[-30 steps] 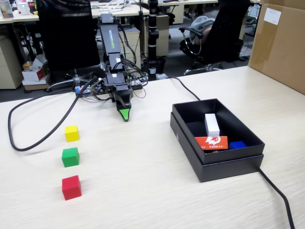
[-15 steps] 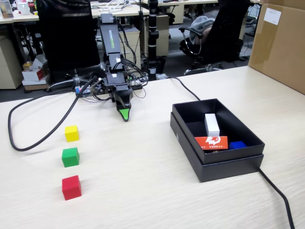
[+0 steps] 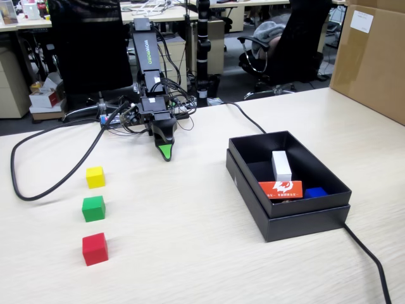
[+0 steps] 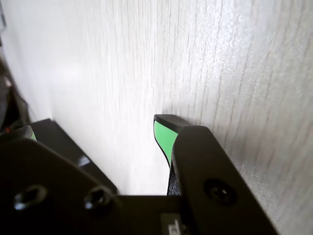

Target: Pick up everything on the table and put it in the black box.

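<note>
An office fills the fixed view behind the table (image 3: 209, 253). At eleven o'clock stands a black office chair (image 3: 88, 44), at one o'clock another black chair (image 3: 297, 38). A brown cardboard carton (image 3: 373, 57) rises at two o'clock. Desks (image 3: 25, 25) line the back under even light.

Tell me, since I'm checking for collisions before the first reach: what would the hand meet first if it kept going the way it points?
Most likely the bare table. The hand points down at the wood just in front of it, nothing lying between; the wrist view shows only wood grain ahead. Depth is uncertain.
</note>
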